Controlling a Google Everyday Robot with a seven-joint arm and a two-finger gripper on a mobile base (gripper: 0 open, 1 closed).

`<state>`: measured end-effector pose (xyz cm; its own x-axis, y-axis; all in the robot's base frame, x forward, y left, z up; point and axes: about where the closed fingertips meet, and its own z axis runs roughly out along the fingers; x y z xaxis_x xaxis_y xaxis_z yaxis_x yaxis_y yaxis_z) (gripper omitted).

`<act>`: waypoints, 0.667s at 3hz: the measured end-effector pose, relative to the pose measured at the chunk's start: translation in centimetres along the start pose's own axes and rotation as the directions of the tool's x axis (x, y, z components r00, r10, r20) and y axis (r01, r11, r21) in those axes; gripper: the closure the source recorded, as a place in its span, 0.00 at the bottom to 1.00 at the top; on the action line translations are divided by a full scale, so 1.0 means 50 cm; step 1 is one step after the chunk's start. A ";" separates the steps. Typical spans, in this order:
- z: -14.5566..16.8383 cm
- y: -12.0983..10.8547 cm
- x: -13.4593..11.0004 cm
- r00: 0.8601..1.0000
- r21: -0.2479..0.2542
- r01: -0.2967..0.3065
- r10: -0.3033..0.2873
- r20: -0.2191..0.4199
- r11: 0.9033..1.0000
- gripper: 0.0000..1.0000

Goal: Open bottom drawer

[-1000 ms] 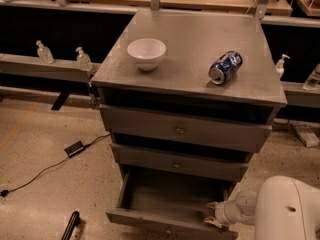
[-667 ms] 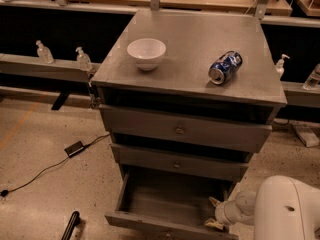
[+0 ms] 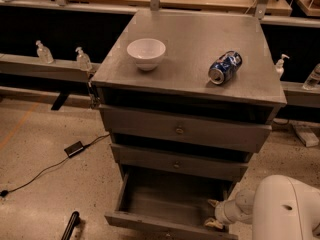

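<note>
A grey cabinet (image 3: 190, 39) holds three drawers. The bottom drawer (image 3: 165, 201) stands pulled out, its inside bare and its front panel along the lower edge of the view. Its knob is hidden. My gripper (image 3: 214, 214) is at the drawer's right front corner, reaching in from my white arm (image 3: 280, 209) at the lower right. Its pale fingertips (image 3: 212, 203) sit just inside the drawer's right side.
A white bowl (image 3: 146, 53) and a blue can (image 3: 224, 67) lying on its side rest on the cabinet top. The two upper drawers (image 3: 185, 131) are shut. A black cable with a power brick (image 3: 74, 148) lies on the floor to the left. Small bottles (image 3: 82, 59) stand on the ledge behind.
The bottom drawer has not moved, and my gripper is still at its right front corner.
</note>
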<state>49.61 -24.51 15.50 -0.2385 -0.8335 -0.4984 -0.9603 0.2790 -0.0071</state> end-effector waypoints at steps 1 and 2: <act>0.000 0.000 0.000 1.000 0.000 0.000 0.000 0.000 1.000 0.39; 0.010 -0.021 -0.019 0.999 0.026 0.013 -0.014 0.047 1.000 0.62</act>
<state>50.94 -23.76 15.57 -0.2182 -0.8138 -0.5386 -0.9591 0.2809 -0.0358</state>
